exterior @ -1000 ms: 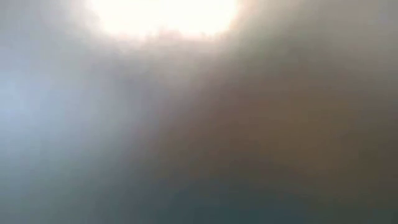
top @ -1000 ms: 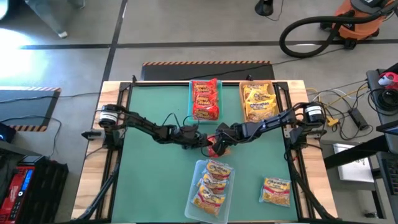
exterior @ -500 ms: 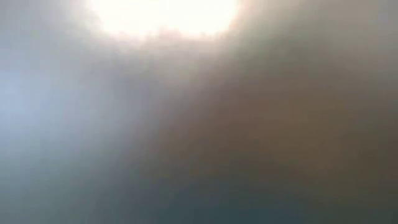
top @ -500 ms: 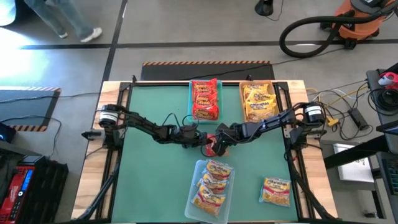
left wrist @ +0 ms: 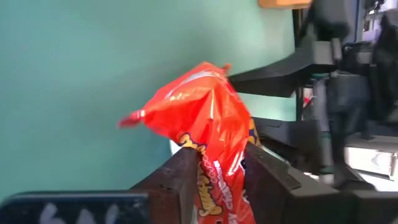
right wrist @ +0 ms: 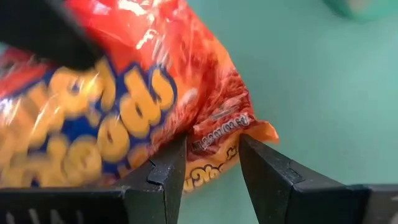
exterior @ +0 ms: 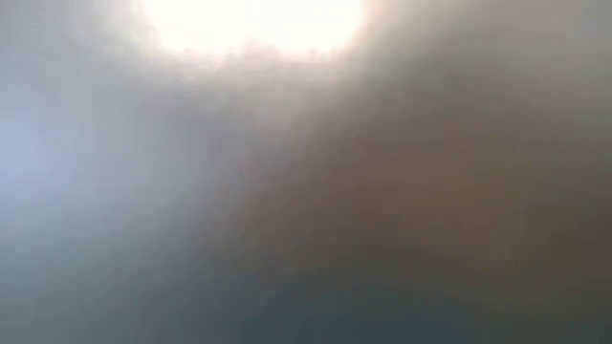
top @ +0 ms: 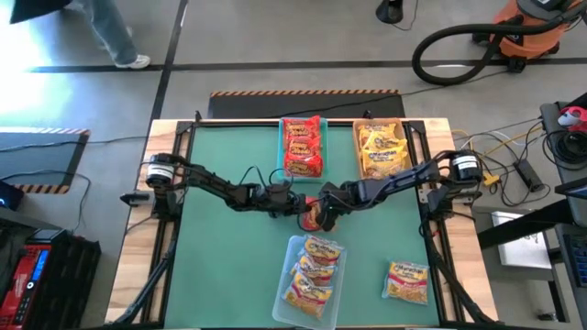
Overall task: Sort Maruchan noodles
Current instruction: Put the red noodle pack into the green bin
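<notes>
- Your green table mat [top: 229,257] fills the middle of the high view, and both dark arms reach in from its sides to meet at its centre.
- At the far edge you have two bins side by side: the teal bin [top: 283,137] stacked with red Maruchan packets [top: 303,147], and to its right the tan bin [top: 358,151] stacked with yellow Maruchan packets [top: 382,149].
- Near the front edge, the clear bin [top: 295,307] holds several yellow-orange packets [top: 312,270] overlapping one another.
- One loose yellow packet [top: 407,281] lies flat on the mat, to the right of the clear bin and apart from it.
- The red noodle packet [left wrist: 211,134] you are working with sits at the centre of the mat, between the two grippers, just in front of the teal bin; the wrist views show it lifted on edge and crinkled.
- Your left gripper [left wrist: 219,177] has its two fingers pinched on one end of that red packet, the plastic squeezed between them.
- Your right gripper [right wrist: 211,165] stands part open around the opposite corner seam of the same packet, the orange-printed edge between its fingers.
- The low view gives you only a bright blur, so nothing can be read from it.
- A person's legs [top: 110,37] show on the floor beyond the table's far left corner.
</notes>
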You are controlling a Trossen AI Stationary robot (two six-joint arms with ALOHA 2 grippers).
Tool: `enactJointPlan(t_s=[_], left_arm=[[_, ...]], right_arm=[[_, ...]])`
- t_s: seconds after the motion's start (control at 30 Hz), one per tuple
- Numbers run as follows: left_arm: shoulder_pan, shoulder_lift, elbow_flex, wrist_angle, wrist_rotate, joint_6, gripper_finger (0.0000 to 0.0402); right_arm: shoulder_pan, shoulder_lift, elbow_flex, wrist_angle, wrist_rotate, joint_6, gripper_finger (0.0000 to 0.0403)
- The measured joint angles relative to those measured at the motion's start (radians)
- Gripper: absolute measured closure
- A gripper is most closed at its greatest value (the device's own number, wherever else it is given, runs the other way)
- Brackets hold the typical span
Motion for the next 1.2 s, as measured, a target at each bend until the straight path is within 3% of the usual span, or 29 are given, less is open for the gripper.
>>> enactJointPlan(t_s=[0.2, 0.57, 1.2], left_arm=[[0.0, 0.0, 0.0, -0.001, 0.041, 0.014, 0.0325], [0.017, -0.03, -0.003, 0.025, 0.079, 0.092, 0.0327], [0.196, -0.124, 0.061, 0.044, 0.095, 0.282, 0.0327]], right_arm=[[0.001, -0.076, 0.031, -0.179, -0.021, -0.005, 0.0264], [0.0, -0.203, 0.032, -0.289, -0.018, -0.054, 0.0264], [0.001, -0.25, 0.03, -0.523, -0.021, -0.136, 0.0264]])
